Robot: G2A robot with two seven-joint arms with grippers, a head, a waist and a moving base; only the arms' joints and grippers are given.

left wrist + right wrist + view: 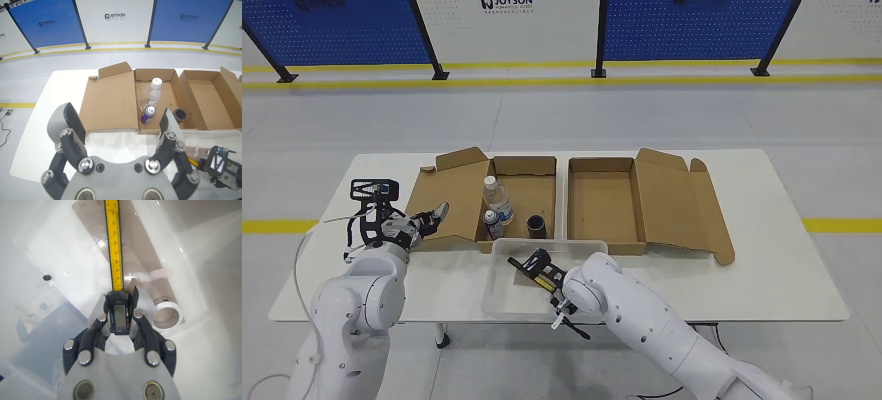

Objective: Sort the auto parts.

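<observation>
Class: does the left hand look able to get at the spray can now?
Probably yes: the left hand is open, empty, and only the low box wall stands before the spray can.

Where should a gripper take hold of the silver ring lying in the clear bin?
Take the silver ring by its wall, coming straight down: its open bore seems to face up from the clear bin floor, so one finger can go inside, one outside. The side away from the right gripper, which is shut on the caliper beside it, looks freest.
</observation>
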